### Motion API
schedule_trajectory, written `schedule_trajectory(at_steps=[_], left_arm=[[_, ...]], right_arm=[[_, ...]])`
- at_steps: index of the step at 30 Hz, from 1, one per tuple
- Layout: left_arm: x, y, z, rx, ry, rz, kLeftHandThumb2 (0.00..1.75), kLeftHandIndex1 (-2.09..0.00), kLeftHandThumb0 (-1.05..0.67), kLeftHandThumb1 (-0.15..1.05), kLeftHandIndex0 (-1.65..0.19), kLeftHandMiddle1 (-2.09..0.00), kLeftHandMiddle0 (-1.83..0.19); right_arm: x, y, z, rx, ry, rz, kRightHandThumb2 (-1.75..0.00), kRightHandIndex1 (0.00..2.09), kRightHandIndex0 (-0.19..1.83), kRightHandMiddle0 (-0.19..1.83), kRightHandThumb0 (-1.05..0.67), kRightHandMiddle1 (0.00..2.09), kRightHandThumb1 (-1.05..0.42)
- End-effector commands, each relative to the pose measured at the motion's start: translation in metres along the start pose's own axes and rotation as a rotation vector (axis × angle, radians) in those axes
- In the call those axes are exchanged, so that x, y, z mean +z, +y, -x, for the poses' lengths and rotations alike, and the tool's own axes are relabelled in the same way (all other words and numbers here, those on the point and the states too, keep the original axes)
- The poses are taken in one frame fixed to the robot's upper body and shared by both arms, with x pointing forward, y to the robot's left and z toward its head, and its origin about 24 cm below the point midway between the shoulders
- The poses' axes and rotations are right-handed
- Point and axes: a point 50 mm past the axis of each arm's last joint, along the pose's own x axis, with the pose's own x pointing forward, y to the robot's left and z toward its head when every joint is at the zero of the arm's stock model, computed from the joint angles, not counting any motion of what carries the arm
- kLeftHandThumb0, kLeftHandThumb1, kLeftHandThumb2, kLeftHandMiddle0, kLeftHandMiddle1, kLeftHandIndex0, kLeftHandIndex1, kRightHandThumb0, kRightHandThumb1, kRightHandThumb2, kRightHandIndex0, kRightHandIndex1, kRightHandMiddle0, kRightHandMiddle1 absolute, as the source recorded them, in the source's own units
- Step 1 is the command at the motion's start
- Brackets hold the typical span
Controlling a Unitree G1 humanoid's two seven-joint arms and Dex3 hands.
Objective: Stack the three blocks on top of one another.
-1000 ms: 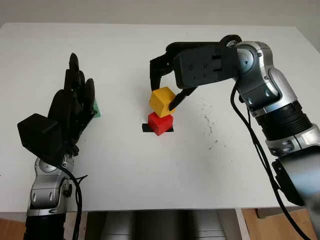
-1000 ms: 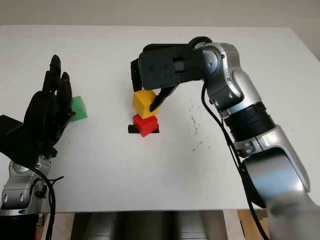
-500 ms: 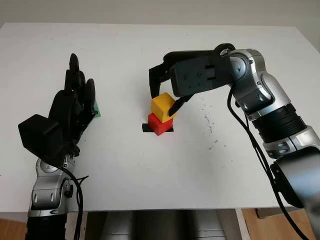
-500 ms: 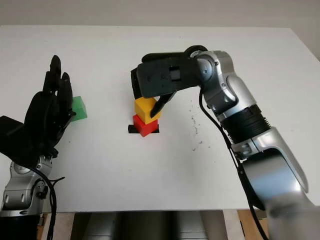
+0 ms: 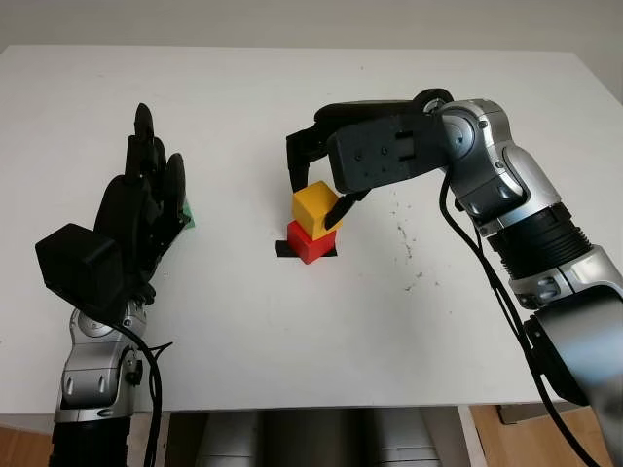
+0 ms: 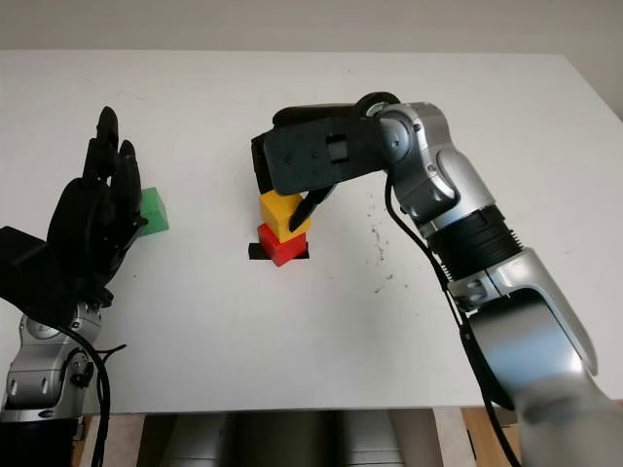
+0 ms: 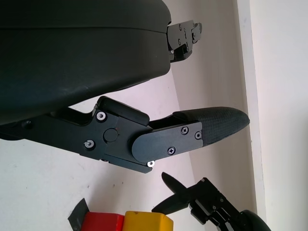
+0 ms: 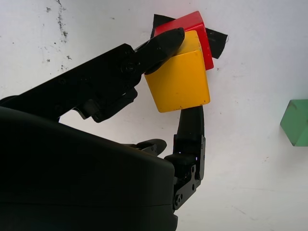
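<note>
— So, what is the right hand (image 5: 316, 190) doing?

— It is clasped around the yellow block (image 5: 316, 207), fingers (image 8: 161, 44) pressed against its sides. A second ago that block hung tilted above the red block (image 5: 311, 242); now it has come down and sits askew on the red one, touching it.

— Has the arm shifted too?

— Yes, the hand has dropped and moved slightly toward the robot's left with the block.

— And the red one?

— Same spot, on a patch of black tape (image 5: 284, 250) near the middle of the white table (image 5: 292, 321).

— What about the other side?

— The left hand (image 5: 136, 219) is raised over the table's left part, released, holding nothing, and it has not moved.

— Count things for me.

— Three blocks: one yellow, one red, one green. Two are stacked. The green block (image 6: 152, 211) lies alone on the table, well apart from the stack, just beside the left hand's fingertips. One tape patch, two hands.

— Anything else on the table?

— A scatter of small dark specks (image 5: 407, 243) to the right of the stack.
</note>
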Motion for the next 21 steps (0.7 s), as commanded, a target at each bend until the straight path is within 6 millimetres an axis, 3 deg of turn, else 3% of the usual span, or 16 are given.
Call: schedule_trajectory(at_steps=[1, 21], left_arm=[[0.0003, -0.0019, 0.0022, -0.005, -0.008, -0.003, 0.63, 0.0, -0.77, 1.05, 0.19, 0.0, 0.19], [-0.0013, -0.0029, 0.0016, -0.002, -0.006, 0.0, 0.63, 0.0, -0.76, 1.05, 0.19, 0.0, 0.19]], right_arm=[[0.0003, 0.0069, -0.0038, 0.028, -0.005, -0.009, -0.06, 0.05, 0.42, 0.42, -0.44, 1.55, -0.92], [0.0022, 0.0039, -0.0014, 0.027, -0.029, -0.014, -0.05, 0.05, 0.42, 0.39, -0.43, 1.58, -0.93]])
